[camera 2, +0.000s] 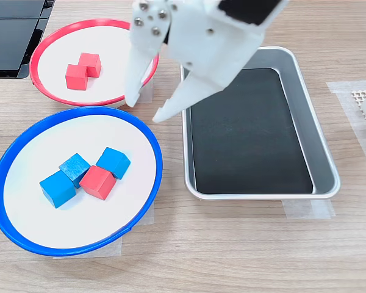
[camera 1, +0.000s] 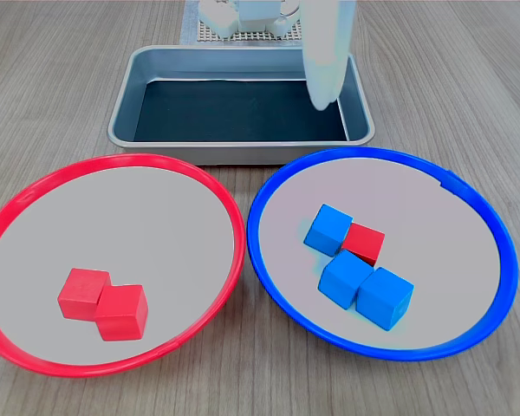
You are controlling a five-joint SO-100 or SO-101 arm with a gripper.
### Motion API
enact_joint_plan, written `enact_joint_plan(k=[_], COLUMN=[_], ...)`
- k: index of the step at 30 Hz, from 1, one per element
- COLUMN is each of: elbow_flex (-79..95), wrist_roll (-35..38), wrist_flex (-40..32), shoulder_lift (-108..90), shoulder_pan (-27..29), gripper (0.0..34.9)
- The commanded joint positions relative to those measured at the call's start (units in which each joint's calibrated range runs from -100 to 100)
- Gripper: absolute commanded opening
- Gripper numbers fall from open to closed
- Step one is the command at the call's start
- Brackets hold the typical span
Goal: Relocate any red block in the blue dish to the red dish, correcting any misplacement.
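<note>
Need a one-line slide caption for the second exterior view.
Open gripper hovers between metal tray and dishes; one red block sits among three blue cubes in the blue dish.

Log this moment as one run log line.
gripper open, empty | red block in blue dish | red dish: two red cubes

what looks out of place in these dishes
One red block sits in the blue dish, wedged among three blue cubes; the other two red cubes lie in the red dish.
</note>
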Motion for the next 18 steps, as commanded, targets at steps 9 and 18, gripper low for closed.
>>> enact_joint_plan(k=[9, 18], elbow_flex=[-21.3, -28.8], wrist_roll=[-4.7, -6.3], wrist_flex=[1.9, 2.7], shoulder_lift=[18.0, 26.8], shoulder_pan=[-1.6, -3.2], gripper=[7.9, 8.0])
